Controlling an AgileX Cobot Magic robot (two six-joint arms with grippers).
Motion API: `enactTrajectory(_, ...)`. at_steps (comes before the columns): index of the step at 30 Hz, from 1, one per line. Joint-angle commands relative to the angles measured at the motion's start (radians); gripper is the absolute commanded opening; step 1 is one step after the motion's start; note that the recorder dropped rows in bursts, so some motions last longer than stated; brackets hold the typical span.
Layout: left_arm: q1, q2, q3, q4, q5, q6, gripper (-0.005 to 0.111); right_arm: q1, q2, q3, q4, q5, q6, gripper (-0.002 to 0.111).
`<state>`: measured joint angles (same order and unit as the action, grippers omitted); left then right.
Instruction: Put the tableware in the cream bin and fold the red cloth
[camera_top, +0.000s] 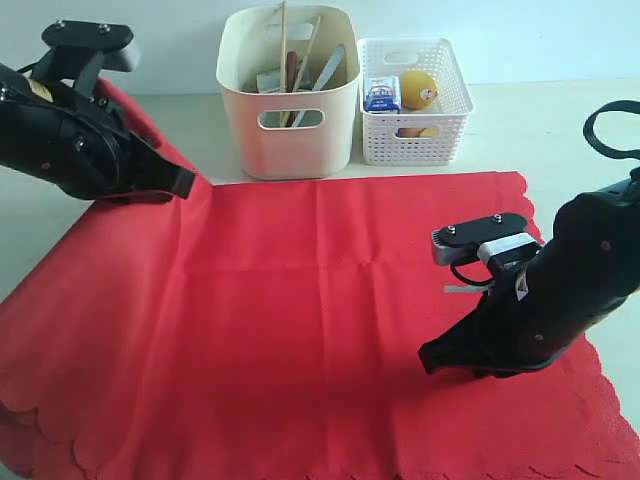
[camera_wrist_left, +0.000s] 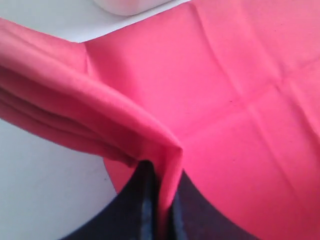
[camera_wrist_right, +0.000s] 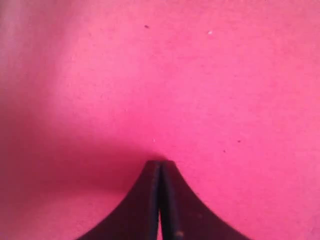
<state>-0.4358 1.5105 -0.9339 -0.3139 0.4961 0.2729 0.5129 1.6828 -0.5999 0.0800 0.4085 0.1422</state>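
Spread flat on the table (camera_top: 560, 130) across the middle and bottom of the frame: red cloth (camera_top: 300, 320), scalloped along its lower and right edges. At upper left, left gripper (camera_top: 185, 183) with fingers (camera_wrist_left: 132, 210) clamped on a raised fold at the cloth's far left corner, lifted off the table. At lower right, right gripper (camera_top: 432, 358), fingers (camera_wrist_right: 175, 200) pressed together, tips down on the cloth; no fabric is pinched. At top centre, just beyond the cloth's far edge, cream bin (camera_top: 290, 130) holding chopsticks (camera_top: 284, 40) and other utensils. Touching its right side, white lattice basket (camera_top: 415, 135) with a lemon (camera_top: 418, 88).
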Motion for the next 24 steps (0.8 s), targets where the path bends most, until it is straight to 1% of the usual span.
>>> enactTrajectory(1,-0.055,-0.011,-0.042,-0.017,0.01,0.005,0.0,-0.001,0.029,0.006,0.01,0.013,-0.016,0.0)
enactTrajectory(4,-0.093,-0.009,-0.062,-0.017,0.014,0.007,0.0,-0.001,0.029,0.006,0.037,0.013,-0.047,0.0)
enactTrajectory(6,-0.132,0.0,-0.084,-0.021,0.021,0.007,0.0,-0.001,0.029,0.006,0.062,0.009,-0.072,0.0)
enactTrajectory(11,-0.221,0.074,-0.137,-0.038,0.031,0.007,0.0,-0.001,0.029,0.006,0.078,0.003,-0.074,0.0)
enactTrajectory(13,-0.245,0.097,-0.161,-0.04,0.036,0.007,0.0,-0.001,0.029,0.006,0.078,0.003,-0.074,0.0)
enactTrajectory(18,-0.255,0.129,-0.193,-0.062,0.051,0.007,0.0,-0.001,-0.015,0.006,0.078,0.007,-0.071,0.0)
enactTrajectory(21,-0.255,0.129,-0.193,-0.067,0.053,0.009,0.0,-0.001,-0.137,0.006,0.078,0.007,-0.036,0.0)
enactTrajectory(24,-0.255,0.129,-0.193,-0.067,0.053,0.011,0.0,-0.001,-0.275,0.006,0.031,0.007,0.018,0.0)
